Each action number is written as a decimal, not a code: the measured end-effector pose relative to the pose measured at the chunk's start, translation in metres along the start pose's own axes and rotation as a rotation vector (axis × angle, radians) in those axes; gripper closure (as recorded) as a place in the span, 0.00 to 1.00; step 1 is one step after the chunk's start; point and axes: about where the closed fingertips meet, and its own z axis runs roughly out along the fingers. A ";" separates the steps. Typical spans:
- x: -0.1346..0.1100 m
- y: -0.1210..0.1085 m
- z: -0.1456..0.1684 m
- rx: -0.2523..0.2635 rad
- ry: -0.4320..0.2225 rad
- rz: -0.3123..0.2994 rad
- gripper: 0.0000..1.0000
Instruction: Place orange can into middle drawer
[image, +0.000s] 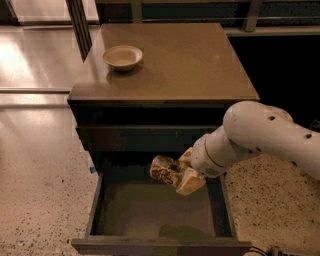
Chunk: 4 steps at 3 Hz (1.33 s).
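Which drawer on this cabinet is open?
The middle drawer, pulled out with its olive floor showing; the drawer above it is shut. The claw holds the can over the open one.

One high view, tilted down at the cabinet's front.
It takes in the bench (185, 65) top, the open middle drawer (150, 215) below and, seemingly near the lens, the tool (179, 178) clasping the orange can (164, 170) over that drawer.

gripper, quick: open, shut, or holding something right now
Gripper: shut on the orange can, holding it tilted above the open middle drawer.
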 end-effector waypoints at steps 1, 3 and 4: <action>0.000 0.000 0.000 0.000 0.000 0.000 1.00; 0.028 0.026 0.099 0.019 0.054 0.034 1.00; 0.050 0.033 0.149 0.050 0.119 -0.003 1.00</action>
